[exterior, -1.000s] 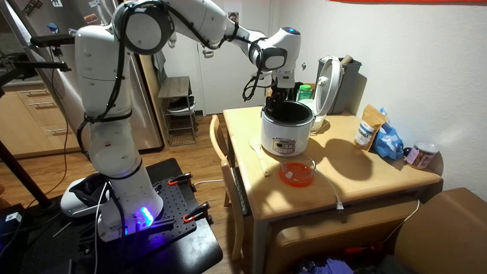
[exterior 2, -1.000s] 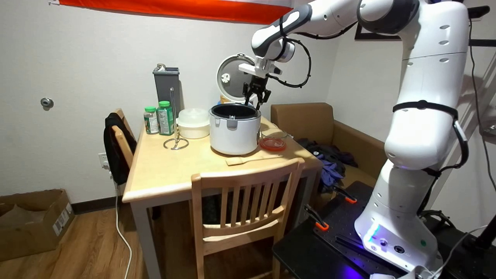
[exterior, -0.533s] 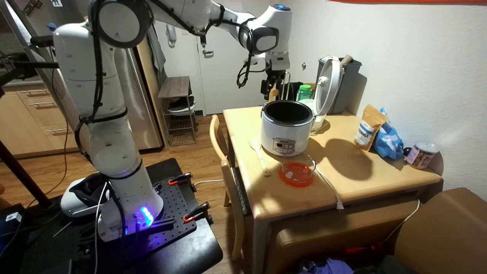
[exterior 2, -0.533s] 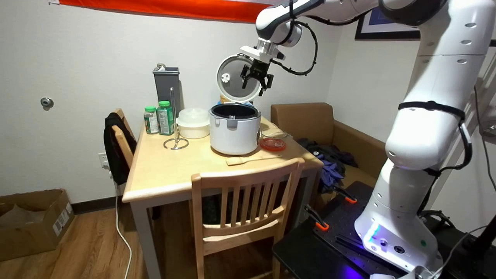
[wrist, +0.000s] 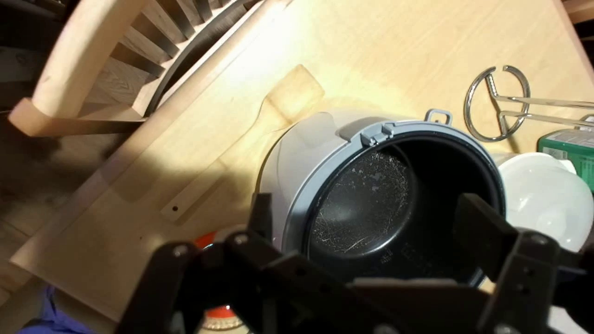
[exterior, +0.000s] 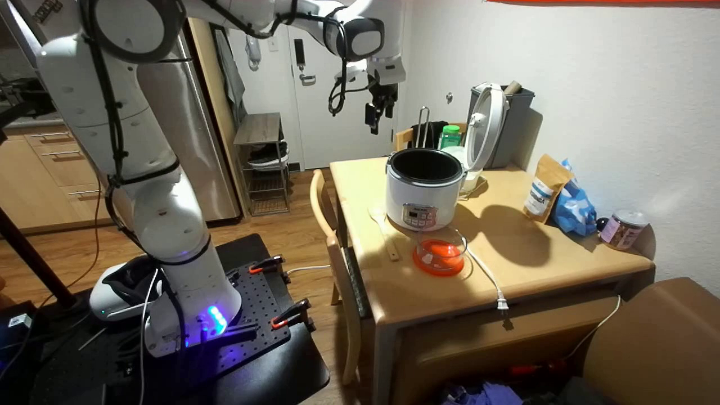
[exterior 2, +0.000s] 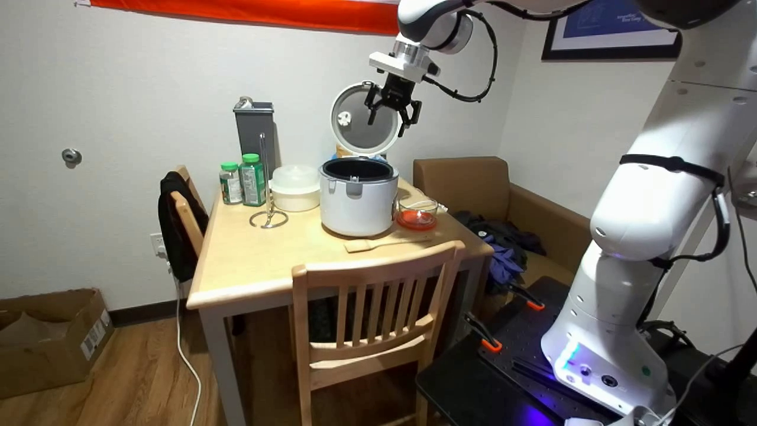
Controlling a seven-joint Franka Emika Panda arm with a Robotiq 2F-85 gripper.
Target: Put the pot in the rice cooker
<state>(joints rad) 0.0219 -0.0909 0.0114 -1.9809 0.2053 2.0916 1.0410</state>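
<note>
The white rice cooker (exterior: 400, 197) stands on the table in both exterior views (exterior 2: 358, 208) and fills the middle of the wrist view (wrist: 297, 153). The dark pot (wrist: 371, 195) sits inside it, its scratched bottom and inner wall visible; its dark inside also shows in both exterior views (exterior: 430, 166) (exterior 2: 358, 170). The pot's outer wall is hidden by the cooker. My gripper (exterior: 380, 119) is open and empty, up in the air above the cooker and apart from it (exterior 2: 387, 125). In the wrist view its fingers (wrist: 366, 208) are spread wide, with nothing between them.
The cooker's lid (exterior: 490, 126) stands open. A wooden spatula (exterior 2: 378, 244) and a glass bowl with a red base (exterior: 441, 257) lie close by. A metal stand (exterior 2: 269, 220), a pale container (exterior 2: 295, 195) and green-capped bottles (exterior 2: 253, 180) stand beside it. A chair (exterior 2: 378, 266) is at the table edge.
My gripper has risen from the cooker's rim, where its fingers were at the edge one second ago, to well above it. The cooker and pot have not moved.
</note>
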